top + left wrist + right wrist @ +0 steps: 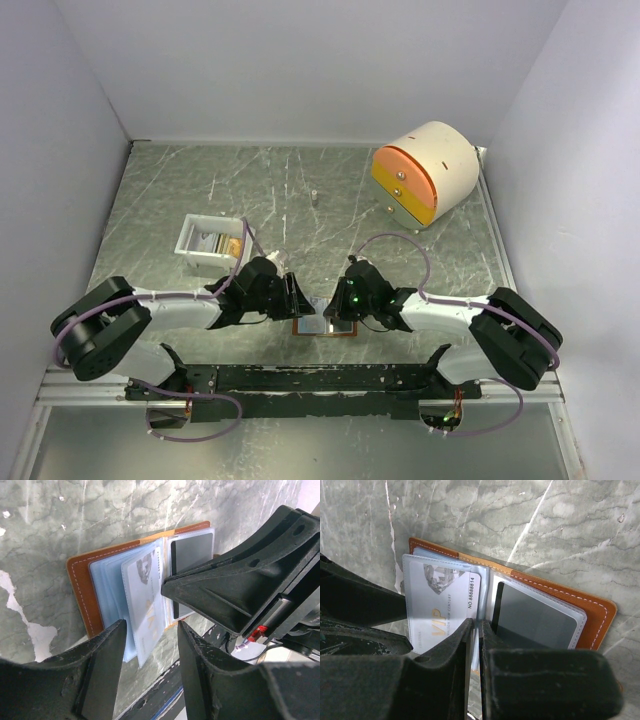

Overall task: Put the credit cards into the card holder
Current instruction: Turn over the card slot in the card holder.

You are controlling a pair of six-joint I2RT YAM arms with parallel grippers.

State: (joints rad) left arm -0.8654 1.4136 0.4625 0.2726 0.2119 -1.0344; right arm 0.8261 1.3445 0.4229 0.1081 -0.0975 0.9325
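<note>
At the left of the marbled grey table [250,180] sits a white tray [188,240]. A gold-yellow card [232,247] shows inside it, beside something paler that is too small to make out, and the left arm's cable crosses the tray's near right corner. Nearer and to the right, the left gripper [151,632] hovers just beside the left half of the card holder [82,590]. Its jaws stand about half apart with nothing clamped between them. Its wrist view cuts both fingers off at the bottom edge, and whether they touch the holder cannot be told. The card holder lies opened on the table at the near middle, between the two grippers, rust-brown cover down and pale blue-grey sleeves up. From above it is only partly hidden by the two gripper heads. A silver-grey card [440,605] marked VIP sits in a clear sleeve leaf on the left half, and that leaf is tilted up off the cover. A dark card [535,617] fills the sleeve on the right half, its near edge hidden behind the right fingers. The right gripper [479,630] comes in at the spine with its jaws almost together. Only a thin pale strip shows in the slit, apparently the edge of a sleeve leaf of the holder, though the fingers hide the contact itself. At the far right, toward the back, stands the cream-and-orange drawer unit [440,160], well apart.
</note>
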